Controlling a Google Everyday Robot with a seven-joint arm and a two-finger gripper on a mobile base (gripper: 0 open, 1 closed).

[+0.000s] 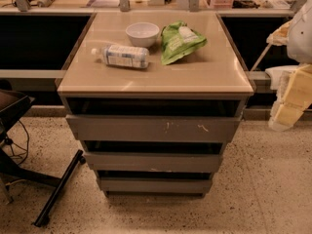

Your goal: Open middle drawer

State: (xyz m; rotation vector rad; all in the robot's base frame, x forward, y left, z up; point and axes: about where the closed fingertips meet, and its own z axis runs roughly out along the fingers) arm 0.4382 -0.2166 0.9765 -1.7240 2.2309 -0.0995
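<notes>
Gripper point(291, 100) hangs low at the right edge, well apart from the middle drawer point(146, 161); it is wide open.

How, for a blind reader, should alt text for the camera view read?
Grey three-drawer cabinet, its grey middle drawer untouched; the pale pincer hangs at the right edge, apart from it. On top: white bowl, plastic bottle, green bag.

A white bowl point(142, 34) is sitting at the back of the tan cabinet top point(161, 78). A green bag point(180, 42) is lying just beside it. A clear bottle point(122, 56) is lying on its side near the bowl. A black chair leg point(57, 189) is stretching across the speckled floor point(263, 189). The gripper point(286, 112) is hanging at the right edge.
</notes>
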